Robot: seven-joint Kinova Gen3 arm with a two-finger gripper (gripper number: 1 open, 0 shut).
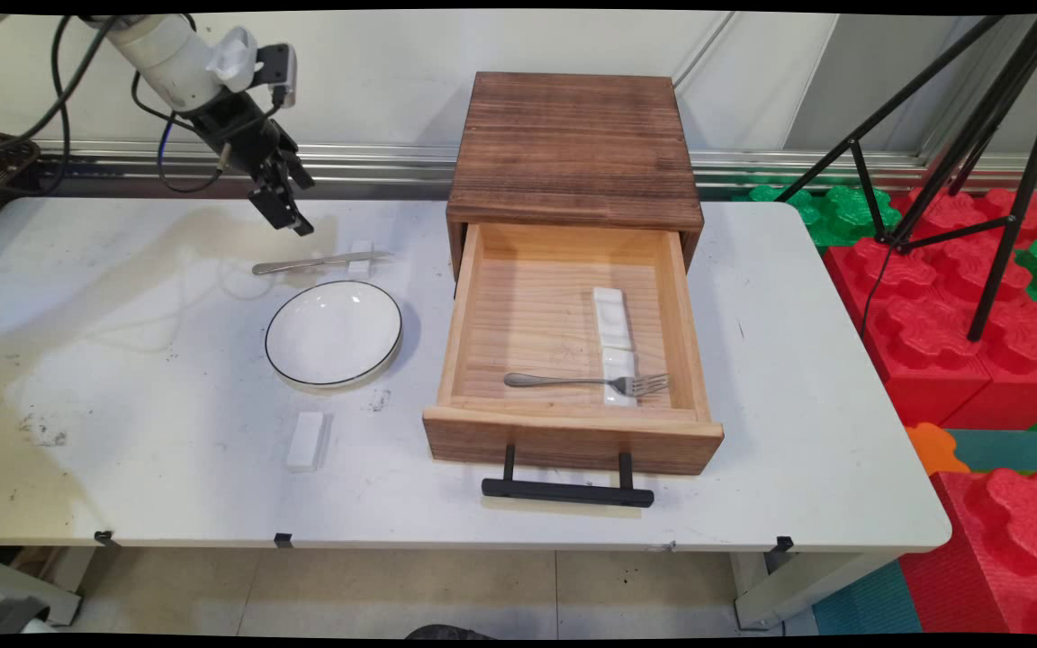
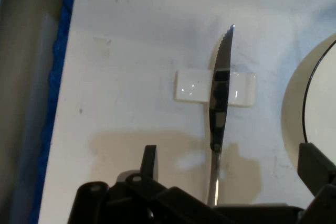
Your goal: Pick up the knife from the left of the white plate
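Hovering above the far left of the white table (image 1: 122,360), the black gripper (image 1: 289,211) was released, its two fingers spread wide apart and grasping nothing; in the hand view one finger (image 2: 149,162) rose left of the knife's handle and the other stood at the right edge. Directly under it lay a table knife (image 1: 316,264), handle pointing left and serrated blade resting across a small white cutlery rest (image 1: 361,256), so the blade end sat propped off the table. Just on the near side of the knife sat a white black-rimmed plate (image 1: 334,333), and nearer still a second white rest (image 1: 306,441) lay alone. To the right stood a wooden drawer box (image 1: 572,148) with its drawer (image 1: 572,432) pulled out, holding a fork (image 1: 586,382) laid over a long white rest (image 1: 614,337).

As a judgement, the knife looked awkward: thin, smooth and flat, it could slip or pivot between the fingers. A push on the handle might tip the blade off its rest or slide the rest away. A fingertip coming down off-line might also strike the plate's rim close by.
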